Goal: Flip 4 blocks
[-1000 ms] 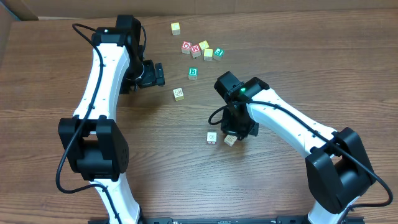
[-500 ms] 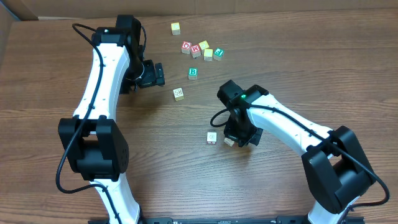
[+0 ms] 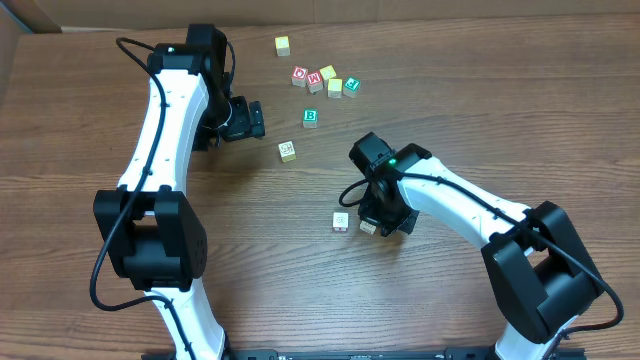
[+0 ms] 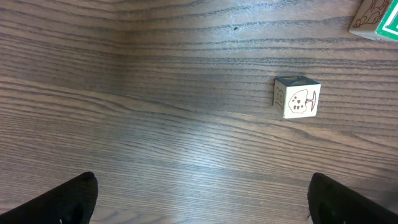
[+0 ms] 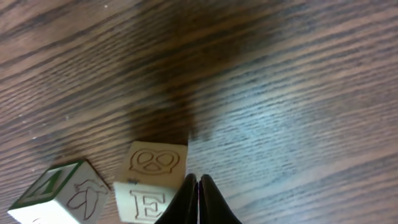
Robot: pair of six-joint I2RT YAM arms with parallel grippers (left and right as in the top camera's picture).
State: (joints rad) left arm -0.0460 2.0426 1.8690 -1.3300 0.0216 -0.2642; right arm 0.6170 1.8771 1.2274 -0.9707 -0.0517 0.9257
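Pretzel [image 5: 153,162] on block [image 5: 148,200] shows only from right wrist.

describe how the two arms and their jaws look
The left arm and right arm share white tubular links and bulky black joint housings, with black cables looping alongside. A green light glows near the right wrist. The jaws are black.

Matt wooden blocks [image 3: 341,221] on a grained wood table [image 3: 280,300]

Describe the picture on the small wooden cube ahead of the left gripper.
A dark-outlined, dotted lump beside a pickaxe on the small wooden cube, cream-faced; clearest in the left wrist view.
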